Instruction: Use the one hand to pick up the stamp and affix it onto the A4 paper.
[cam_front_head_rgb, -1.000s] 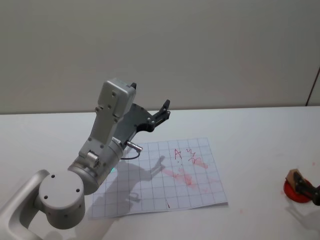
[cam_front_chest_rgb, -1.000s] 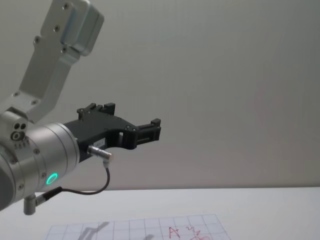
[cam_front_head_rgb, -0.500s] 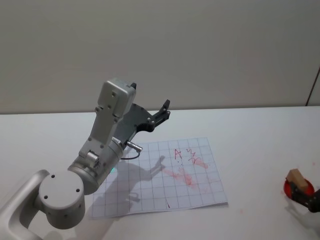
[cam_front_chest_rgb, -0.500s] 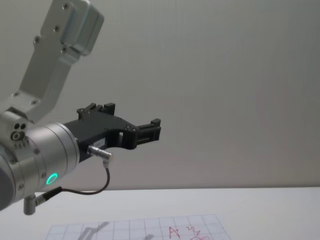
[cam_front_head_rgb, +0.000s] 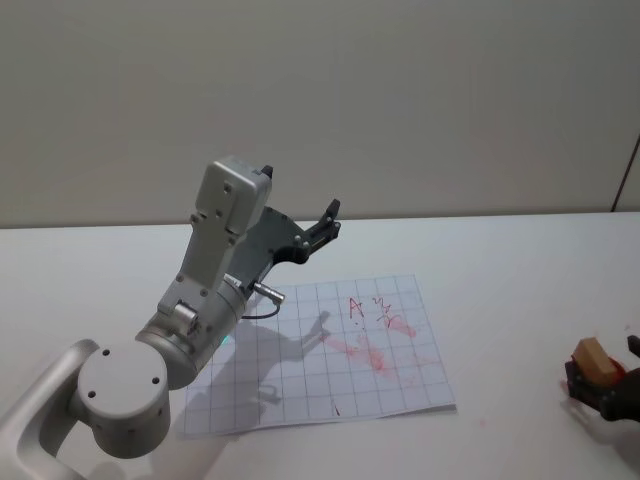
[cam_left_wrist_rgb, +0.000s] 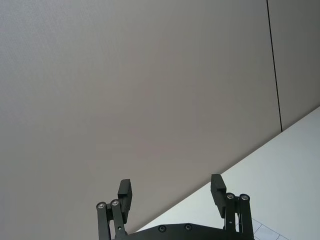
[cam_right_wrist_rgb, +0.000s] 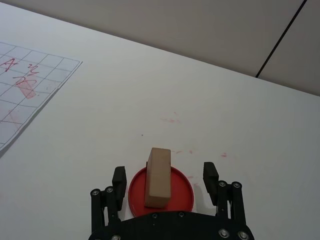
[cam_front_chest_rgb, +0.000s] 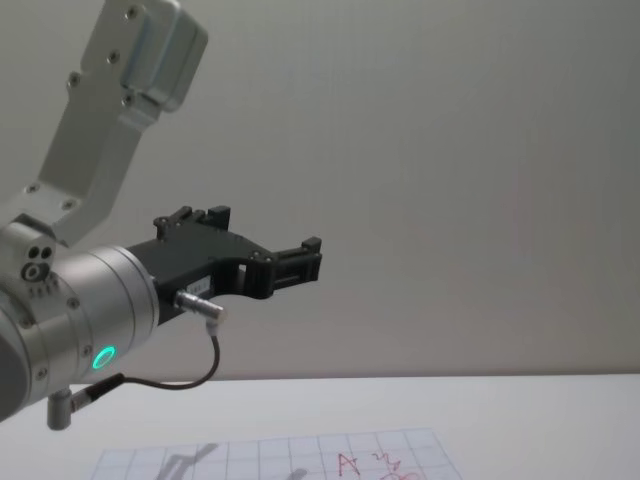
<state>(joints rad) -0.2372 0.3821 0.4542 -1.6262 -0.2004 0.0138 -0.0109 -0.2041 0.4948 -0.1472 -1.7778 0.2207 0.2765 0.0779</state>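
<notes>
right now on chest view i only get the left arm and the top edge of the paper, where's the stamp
Observer: The stamp stands upright on a red round pad, on the table to the right of the A4 paper.
Operator: is the right gripper on it
Observer: Not yet. The right gripper is open, with one finger on each side of the stamp and a gap on both sides.
Operator: and the left gripper, open or shut
Observer: The left gripper is open and holds nothing.
</notes>
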